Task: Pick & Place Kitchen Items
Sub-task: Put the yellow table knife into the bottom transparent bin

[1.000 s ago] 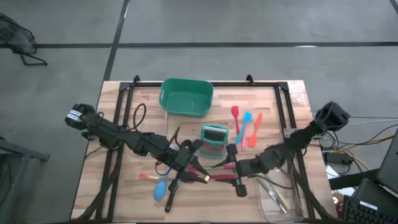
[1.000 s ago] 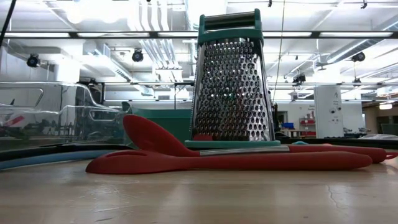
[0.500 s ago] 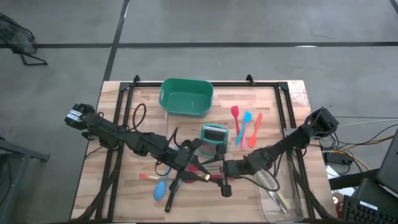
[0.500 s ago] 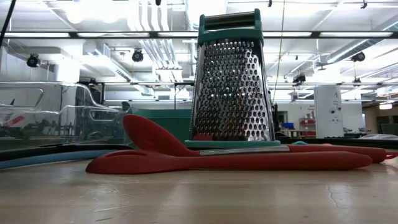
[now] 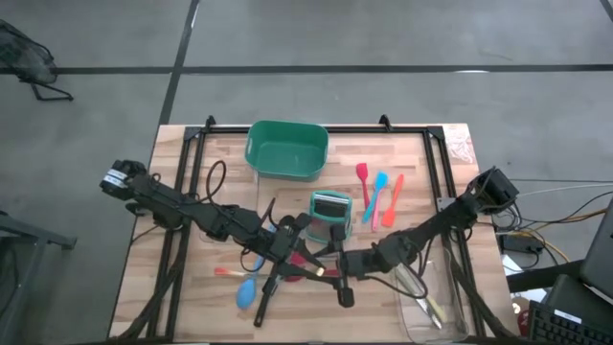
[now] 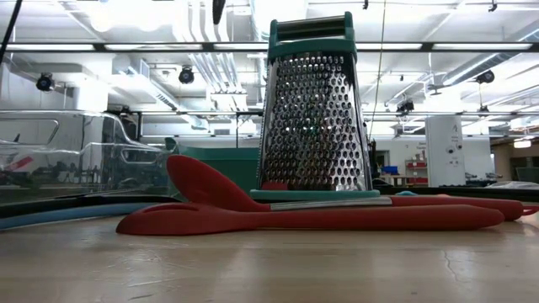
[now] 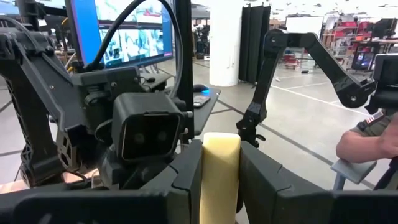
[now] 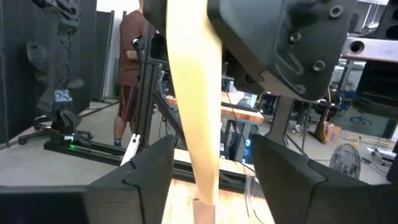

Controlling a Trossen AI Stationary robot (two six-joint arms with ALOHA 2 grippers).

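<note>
Both grippers around pale handle

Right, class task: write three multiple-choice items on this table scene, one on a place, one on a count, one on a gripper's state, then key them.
1. The box grater stands:
A. inside the green tub
B. between the green tub and both grippers
C. in a clear tray

2. Small spatulas beside the grater:
A. one
B. five
C. four

3. The left gripper:
A. shut on a pale handle
B. empty
C. out of sight

Key: B, high view shows it upright there; C, red, blue, pink, orange; A, left wrist view shows the fingers clamping it.
</note>
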